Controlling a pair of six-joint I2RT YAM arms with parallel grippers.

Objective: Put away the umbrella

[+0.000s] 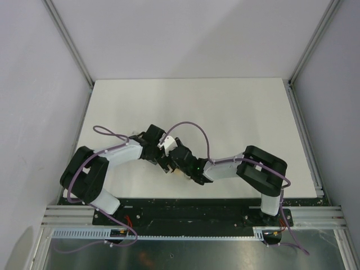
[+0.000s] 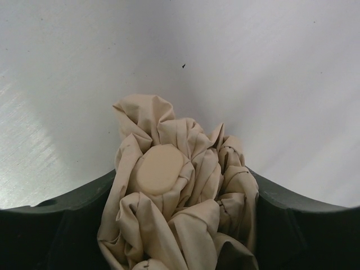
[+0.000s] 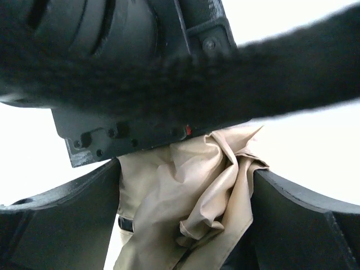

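White walls (image 1: 185, 34) and aluminium posts (image 1: 67, 39) enclose a white counter (image 1: 225, 112). Left arm (image 1: 107, 157) and right arm (image 1: 247, 169), each trailing a purple cable (image 1: 194, 128), fold inward and meet near the counter's near edge, slightly left of centre.

Umbrella (image 2: 169, 135): a crumpled bundle of tan-beige fabric lodged where the two hands meet. From above it is almost wholly hidden by them, and whether it touches the counter cannot be told.

Left hand (image 2: 181, 174): fingers (image 2: 67, 230) sit on either side of the bundle. Fabric bulges out between them and presses against both, so this hand pinches the umbrella.

Right hand (image 3: 185, 169): fingers (image 3: 67, 225) stand wide, with folds of fabric hanging in the gap and touching both inner faces. Whether they squeeze it cannot be told.

Right wrist view: the black body of the left hand sits just above the fabric, and a blurred dark band (image 3: 197, 79) crosses the top.

Cap (image 2: 159, 169): a flat oval tan disc amid the folds, facing the left wrist camera.

Speck (image 2: 183, 66): a tiny dark mark on the counter beyond the bundle.
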